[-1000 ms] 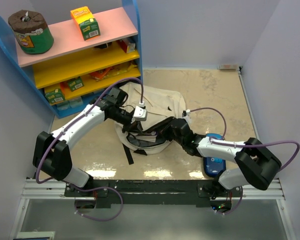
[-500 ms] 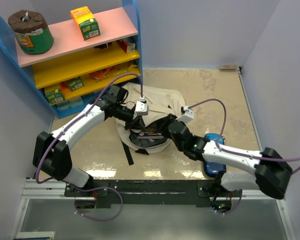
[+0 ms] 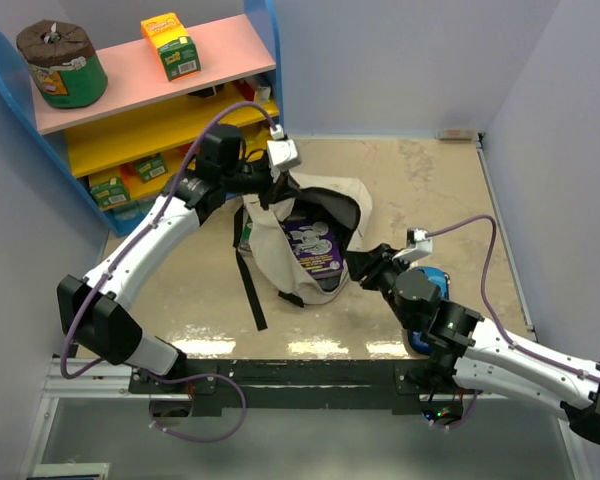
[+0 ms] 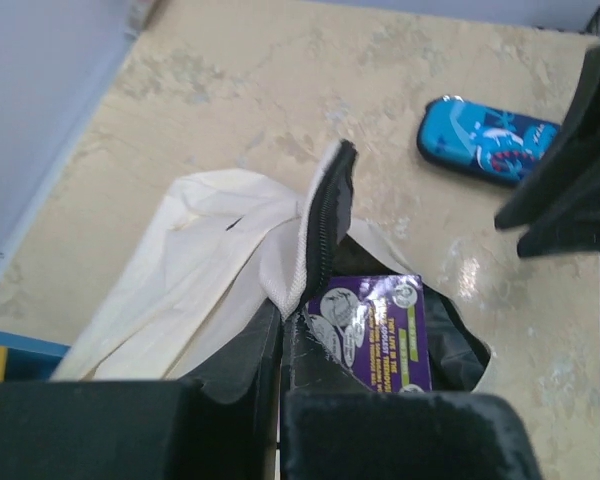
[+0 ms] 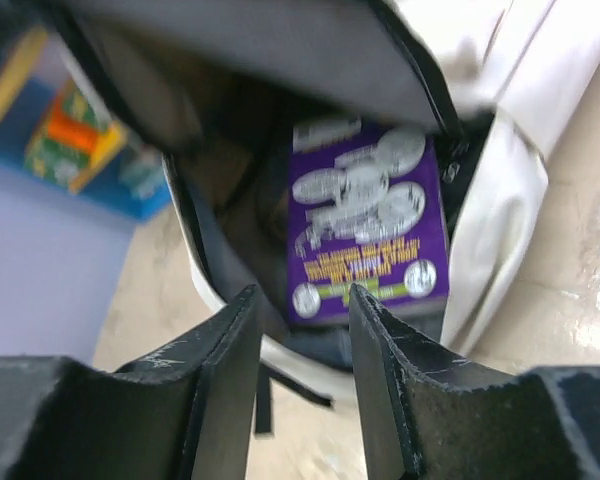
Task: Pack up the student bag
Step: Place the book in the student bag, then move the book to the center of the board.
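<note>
We cannot read the blurred print on the purple book (image 5: 365, 225). At lower right of the overhead view, the right arm (image 3: 510, 350) covers most of the blue pencil case (image 3: 435, 274) and runs off the frame's edge.

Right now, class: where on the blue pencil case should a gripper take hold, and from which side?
Probably the middle of the blue pencil case, jaws across its narrow width, coming from above: it lies flat, long and slim, both long sides exposed.
</note>
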Robot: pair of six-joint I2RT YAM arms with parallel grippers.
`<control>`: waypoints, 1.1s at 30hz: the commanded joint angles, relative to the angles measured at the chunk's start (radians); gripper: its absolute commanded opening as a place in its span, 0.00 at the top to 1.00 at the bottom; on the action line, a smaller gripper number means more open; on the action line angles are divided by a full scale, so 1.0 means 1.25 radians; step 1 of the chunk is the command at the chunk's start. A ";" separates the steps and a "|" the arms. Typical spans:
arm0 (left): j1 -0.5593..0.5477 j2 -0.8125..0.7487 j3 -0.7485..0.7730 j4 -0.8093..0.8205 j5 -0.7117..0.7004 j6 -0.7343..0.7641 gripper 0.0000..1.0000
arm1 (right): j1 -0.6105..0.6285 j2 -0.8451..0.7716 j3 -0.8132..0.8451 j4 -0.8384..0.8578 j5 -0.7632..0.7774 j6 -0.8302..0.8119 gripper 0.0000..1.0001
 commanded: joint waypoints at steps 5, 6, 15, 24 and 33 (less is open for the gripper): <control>0.001 0.092 0.280 0.053 -0.036 -0.046 1.00 | 0.104 0.022 -0.055 0.125 -0.164 -0.189 0.52; 0.001 0.117 0.289 0.041 -0.032 -0.046 1.00 | 0.180 0.040 -0.040 0.124 -0.126 -0.203 0.51; -0.012 0.205 0.366 0.021 0.002 -0.056 1.00 | 0.467 0.569 0.285 0.172 0.148 -0.463 0.18; -0.010 0.177 0.332 0.002 -0.031 -0.051 1.00 | 0.224 0.900 0.484 0.366 -0.033 -0.664 0.07; -0.010 0.152 0.283 0.039 -0.108 -0.070 1.00 | 0.090 1.148 0.766 0.242 -0.109 -0.639 0.10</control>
